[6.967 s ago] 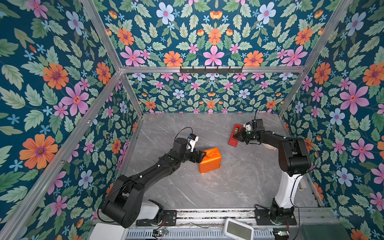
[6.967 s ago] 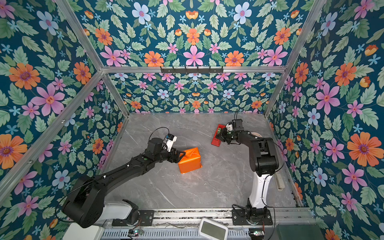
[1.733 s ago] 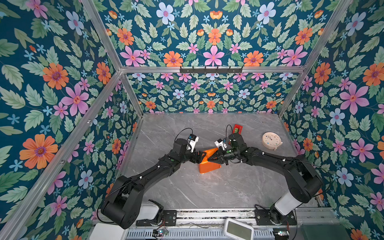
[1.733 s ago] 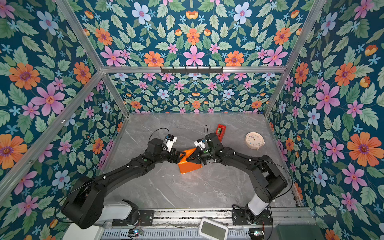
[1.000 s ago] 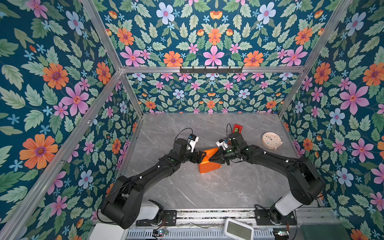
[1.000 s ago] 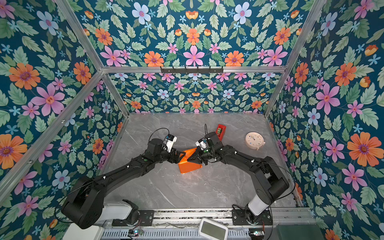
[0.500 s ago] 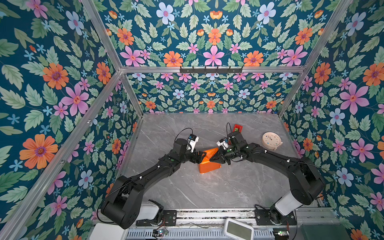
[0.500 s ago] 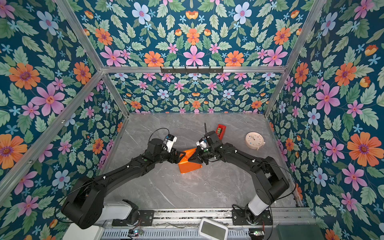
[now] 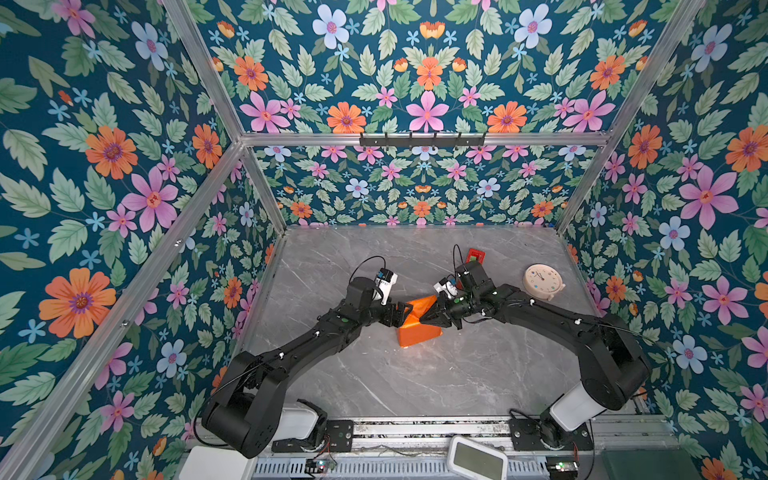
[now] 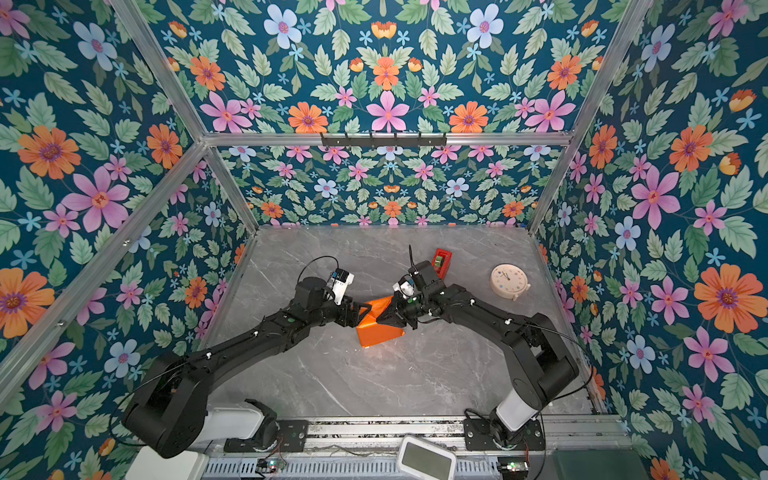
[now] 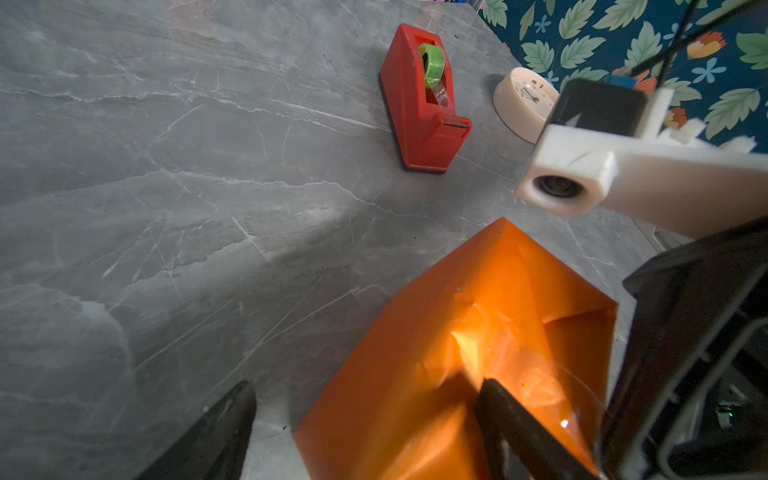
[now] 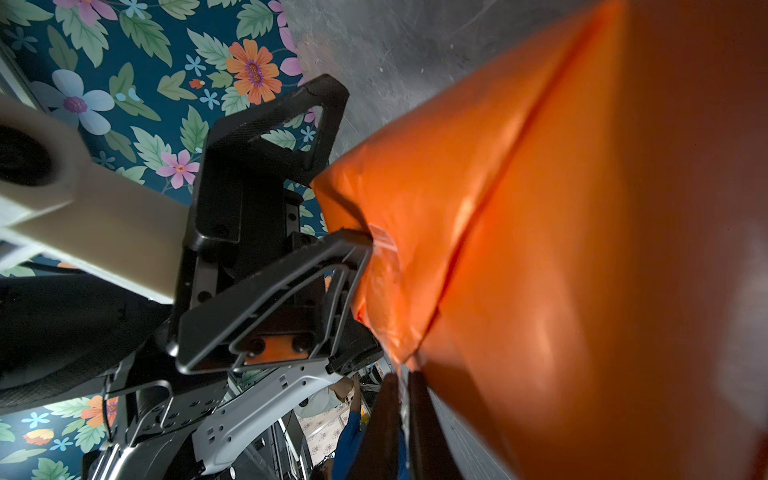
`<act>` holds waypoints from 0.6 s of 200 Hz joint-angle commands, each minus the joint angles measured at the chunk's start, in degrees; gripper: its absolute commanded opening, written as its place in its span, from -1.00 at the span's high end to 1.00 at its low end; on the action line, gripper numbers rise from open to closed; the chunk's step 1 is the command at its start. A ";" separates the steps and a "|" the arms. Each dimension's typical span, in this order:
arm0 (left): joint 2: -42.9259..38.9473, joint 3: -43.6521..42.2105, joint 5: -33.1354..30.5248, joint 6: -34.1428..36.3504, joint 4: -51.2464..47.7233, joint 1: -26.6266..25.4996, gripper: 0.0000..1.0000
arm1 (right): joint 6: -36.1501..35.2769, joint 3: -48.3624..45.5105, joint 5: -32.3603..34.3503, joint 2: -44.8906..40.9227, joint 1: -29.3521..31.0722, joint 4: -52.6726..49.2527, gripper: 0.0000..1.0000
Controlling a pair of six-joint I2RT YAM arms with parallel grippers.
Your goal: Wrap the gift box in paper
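Counting one paper (image 9: 415, 332) parcel, glossy orange side out, gift box hidden inside. Sits mid-worktop (image 9: 374, 374) between two grippers. Left gripper (image 9: 401, 311): fingers (image 11: 511, 411) splayed wide, one pressing the folded end, the other off the parcel. Right gripper (image 9: 428, 320): fingers (image 12: 386, 415) nearly pinched together beside the paper's edge; cannot tell whether anything is caught. One red tape dispenser (image 9: 475, 254) and one clock (image 9: 542, 281) behind, well apart. Plenty of bare marble toward the near edge.

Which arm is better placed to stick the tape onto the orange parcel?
Likely right: the right pincer pinches a clear tape strip at the paper's folded end, while the left pincer, wide open, pins that fold with one finger.
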 commanded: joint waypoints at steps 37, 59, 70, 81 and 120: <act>0.24 -0.53 -0.60 2.43 -7.48 -0.15 -0.71 | -0.43 0.46 1.53 0.31 0.03 -4.44 0.63; 0.23 -0.53 -0.60 2.44 -7.50 -0.14 -0.71 | -0.27 0.86 1.21 0.43 -0.01 -5.37 0.63; 0.30 -0.53 -0.64 2.46 -7.37 -0.09 -0.71 | 0.18 0.92 0.75 0.43 0.06 -5.19 0.65; 0.31 -0.53 -0.61 2.44 -7.41 -0.13 -0.71 | 0.56 0.95 0.33 0.34 -0.03 -4.78 0.69; 0.38 -0.53 -0.60 2.43 -7.41 -0.15 -0.71 | 2.51 0.56 -1.20 0.52 0.04 -2.53 0.84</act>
